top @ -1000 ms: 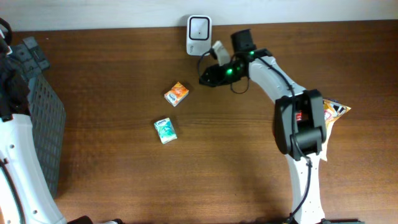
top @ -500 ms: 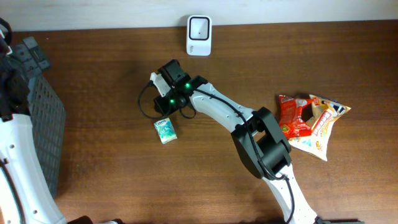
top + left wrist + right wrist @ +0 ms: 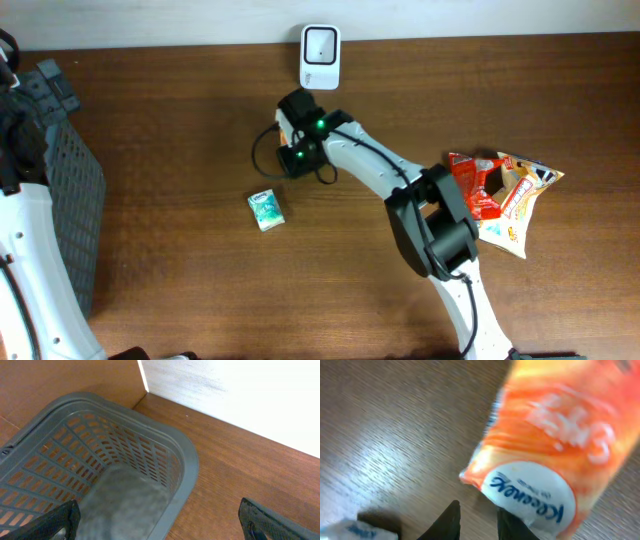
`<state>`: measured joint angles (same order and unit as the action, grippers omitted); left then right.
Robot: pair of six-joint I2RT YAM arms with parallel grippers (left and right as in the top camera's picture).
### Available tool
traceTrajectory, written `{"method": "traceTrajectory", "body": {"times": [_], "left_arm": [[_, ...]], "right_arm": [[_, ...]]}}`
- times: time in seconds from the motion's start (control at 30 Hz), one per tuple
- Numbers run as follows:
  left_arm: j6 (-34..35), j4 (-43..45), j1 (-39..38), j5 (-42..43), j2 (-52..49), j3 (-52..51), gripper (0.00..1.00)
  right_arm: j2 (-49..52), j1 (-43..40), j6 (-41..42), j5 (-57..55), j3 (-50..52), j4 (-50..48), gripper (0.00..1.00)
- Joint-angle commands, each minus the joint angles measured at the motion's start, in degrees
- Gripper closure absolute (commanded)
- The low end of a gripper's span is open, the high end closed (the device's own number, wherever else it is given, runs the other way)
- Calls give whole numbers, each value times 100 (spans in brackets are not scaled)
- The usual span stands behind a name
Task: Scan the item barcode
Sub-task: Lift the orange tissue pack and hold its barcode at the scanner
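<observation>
Green tissue pack (image 3: 265, 210) lies on the brown wooden table (image 3: 180, 250) now. Just beyond it, the right gripper (image 3: 479, 521) is low beside the orange Kleenex tissue pack (image 3: 545, 460), which is still on its spot, short of the white barcode scanner (image 3: 319, 45) at the far edge. Scan pass looks next!

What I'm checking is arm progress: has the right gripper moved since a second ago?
Yes. Seen from overhead, the right gripper went from right of the barcode scanner to below it, nearer the green packet.
</observation>
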<state>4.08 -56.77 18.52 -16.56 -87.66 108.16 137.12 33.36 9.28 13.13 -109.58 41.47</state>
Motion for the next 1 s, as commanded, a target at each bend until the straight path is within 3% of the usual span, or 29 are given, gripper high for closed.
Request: {"method": "traceTrajectory", "body": {"times": [0.0,0.1,0.2,0.37,0.43,0.67,0.97], "left_arm": [[-52,4,13,-20,2,9,1],[-52,7,13,-20,2,9,1],[-50,4,13,-20,2,9,1],[-50,4,13,-20,2,9,1],[-52,4,13,-20,2,9,1],[-52,4,13,-20,2,9,1],[-52,4,13,-20,2,9,1]], "right_arm": [[-367,-382,44,898,-103,94,74],[-627,-682,48,1093,-103,164,73],[-656,-929,-24,1224,-101,138,67],[-570,-1069,-1145,1521,-98,-251,37],[-450,-1086,-1255,1593,-98,-640,31],[37,-1139,-1226,2131,-101,-1499,32],[426,-1198,-1027,2249,-94,-1449,56]]}}
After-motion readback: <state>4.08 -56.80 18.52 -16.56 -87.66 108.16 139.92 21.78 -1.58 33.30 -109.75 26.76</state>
